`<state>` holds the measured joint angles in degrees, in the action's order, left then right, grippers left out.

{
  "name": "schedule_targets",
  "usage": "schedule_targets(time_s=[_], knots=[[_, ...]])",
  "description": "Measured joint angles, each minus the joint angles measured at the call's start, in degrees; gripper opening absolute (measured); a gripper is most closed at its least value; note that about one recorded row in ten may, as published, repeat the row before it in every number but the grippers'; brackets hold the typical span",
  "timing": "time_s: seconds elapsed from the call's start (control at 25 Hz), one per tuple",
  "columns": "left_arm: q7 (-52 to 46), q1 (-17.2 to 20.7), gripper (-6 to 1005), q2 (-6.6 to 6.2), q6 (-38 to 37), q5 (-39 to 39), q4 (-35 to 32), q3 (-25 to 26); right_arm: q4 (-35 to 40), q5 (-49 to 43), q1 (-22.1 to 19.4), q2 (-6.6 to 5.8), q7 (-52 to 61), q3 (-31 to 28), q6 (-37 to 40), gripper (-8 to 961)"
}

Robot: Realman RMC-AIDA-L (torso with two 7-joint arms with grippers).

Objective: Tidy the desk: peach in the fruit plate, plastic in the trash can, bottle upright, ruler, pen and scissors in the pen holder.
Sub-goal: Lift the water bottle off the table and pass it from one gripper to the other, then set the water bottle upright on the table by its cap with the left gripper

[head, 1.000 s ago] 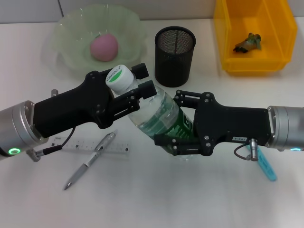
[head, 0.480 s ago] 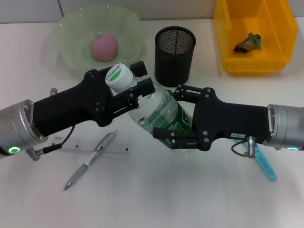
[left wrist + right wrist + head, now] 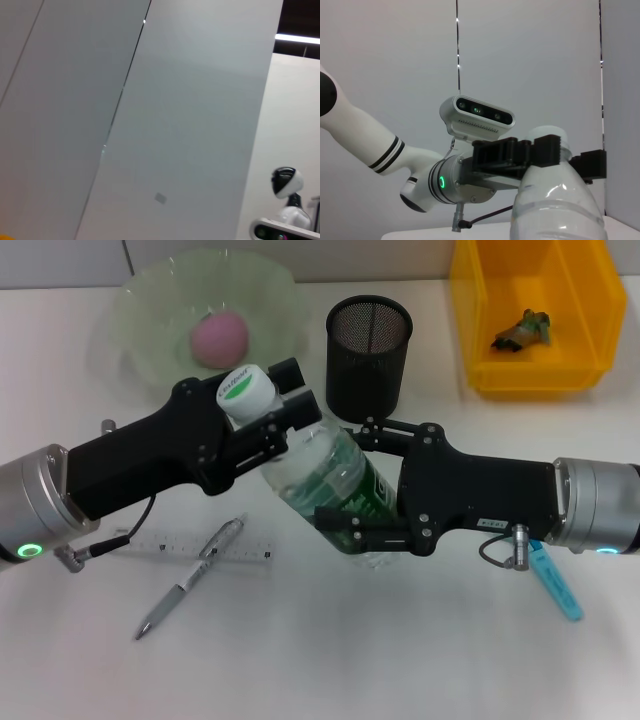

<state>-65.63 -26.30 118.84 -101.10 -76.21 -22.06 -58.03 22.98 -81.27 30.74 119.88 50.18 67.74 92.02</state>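
Bottle [image 3: 325, 480] is leaning over the desk [image 3: 400, 660], cap toward ten o'clock; left gripper [image 3: 278, 418] is clamping its neck, right gripper [image 3: 352, 485] is gripping its labelled body, equally close.

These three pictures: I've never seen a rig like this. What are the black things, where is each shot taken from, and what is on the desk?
The black things are the robot's two grippers. The large picture comes from its head, looking down at the white desk. The left gripper clamps the neck of a tilted bottle below its cap; the right gripper clamps its labelled body. The right wrist camera shows the bottle close up, with the left arm behind. The left wrist camera points away at a wall.

The peach sits in the fruit plate, the pen holder stands behind the bottle, and the trash can holds a scrap. The ruler, pen and scissors lie on the desk.
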Motion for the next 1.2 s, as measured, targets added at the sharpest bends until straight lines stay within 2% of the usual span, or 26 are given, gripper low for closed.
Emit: schedule_targets(time_s=[0.44,0.68,1.08,1.2], knots=[[-0.46,0.08,445,-0.19,1.80,1.15,0.37,0.09,-0.04,-0.05,0.10,0.00,-0.01,0.04,-0.03,755],[-0.47,-0.02,444,-0.19,1.80,1.15,0.36,0.05,-0.04,-0.11,0.14,0.00,-0.01,0.02,-0.39,666],[-0.26,-0.08,440,-0.28,2.20,2.82,-0.02,0.71,-0.28,2.02,-1.37,-0.07,0.00,-0.70,-0.07,204],[0.04,-0.13,439,-0.44,2.92,2.96,-0.40,1.36,-0.07,2.84,-2.68,-0.16,-0.01,-0.79,-0.03,195]])
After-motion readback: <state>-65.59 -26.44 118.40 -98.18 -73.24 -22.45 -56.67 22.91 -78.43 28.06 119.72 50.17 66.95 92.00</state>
